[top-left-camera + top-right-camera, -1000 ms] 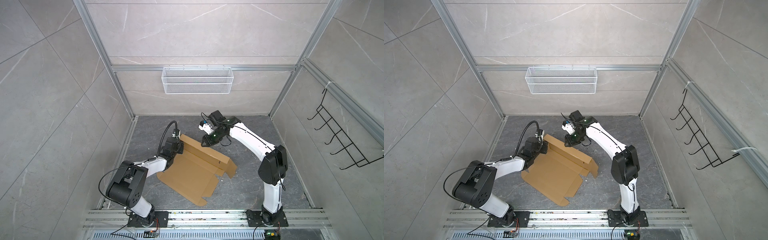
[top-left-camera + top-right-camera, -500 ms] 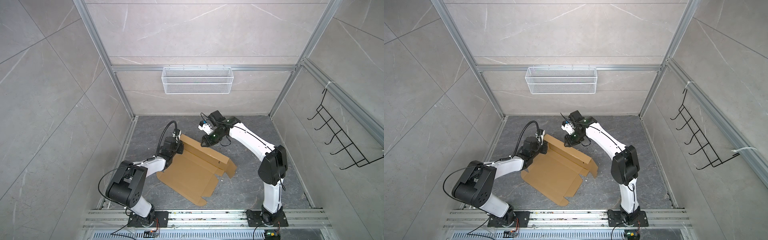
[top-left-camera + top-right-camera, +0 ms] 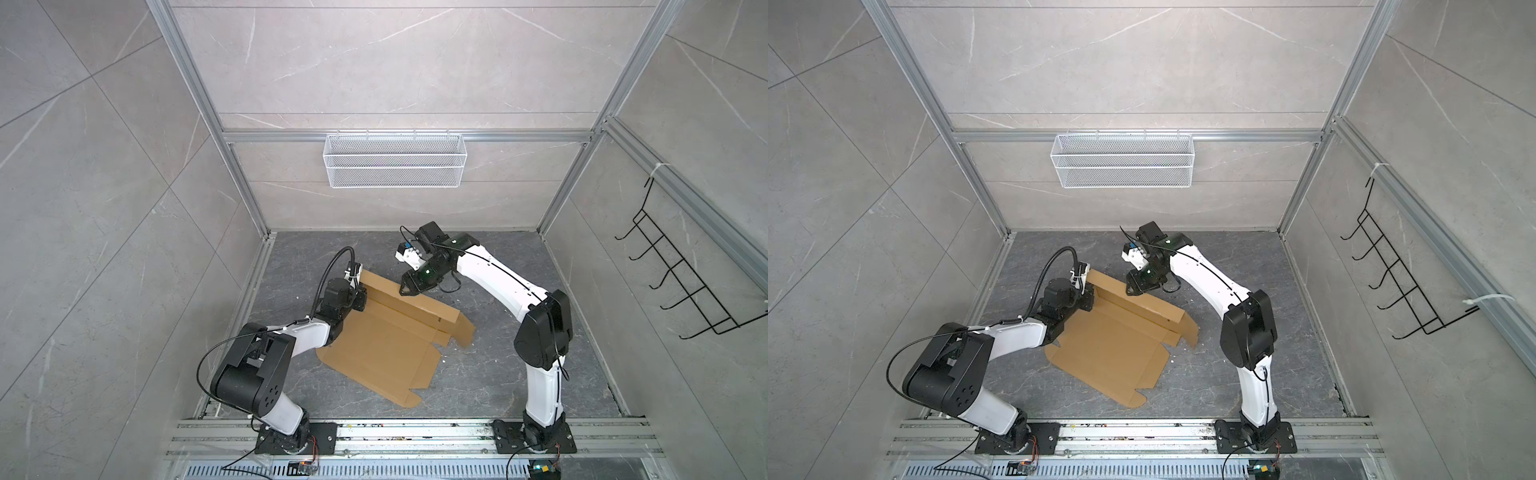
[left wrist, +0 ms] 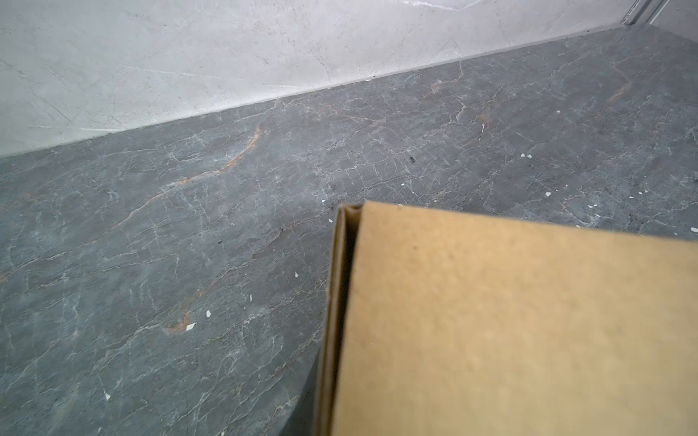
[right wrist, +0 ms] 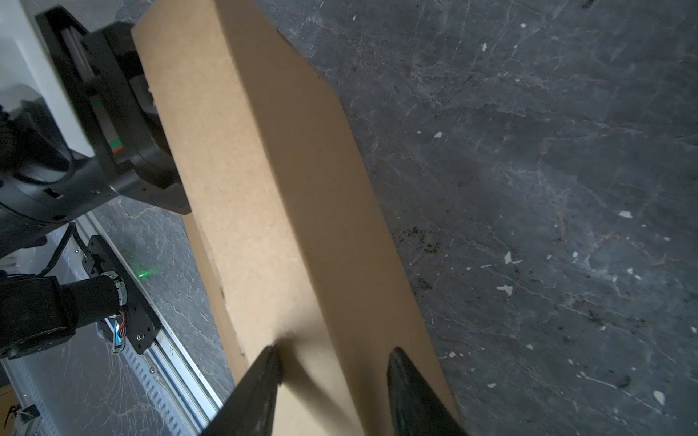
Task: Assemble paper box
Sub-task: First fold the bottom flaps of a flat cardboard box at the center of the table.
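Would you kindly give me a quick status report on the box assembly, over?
Right gripper jaws open over raised wall. Left gripper at wall's end, grip unclear. Paper box mostly flat. Nothing blocking.

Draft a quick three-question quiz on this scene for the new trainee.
1. True or false: the paper box is only partly folded, with one long wall standing up.
2. Where is the wire basket? A: on the floor. B: hung on the back wall. C: on the paper box.
3. Is the right gripper open or shut?

Key: 1 true. 2 B. 3 open, with its fingers apart over the raised wall.
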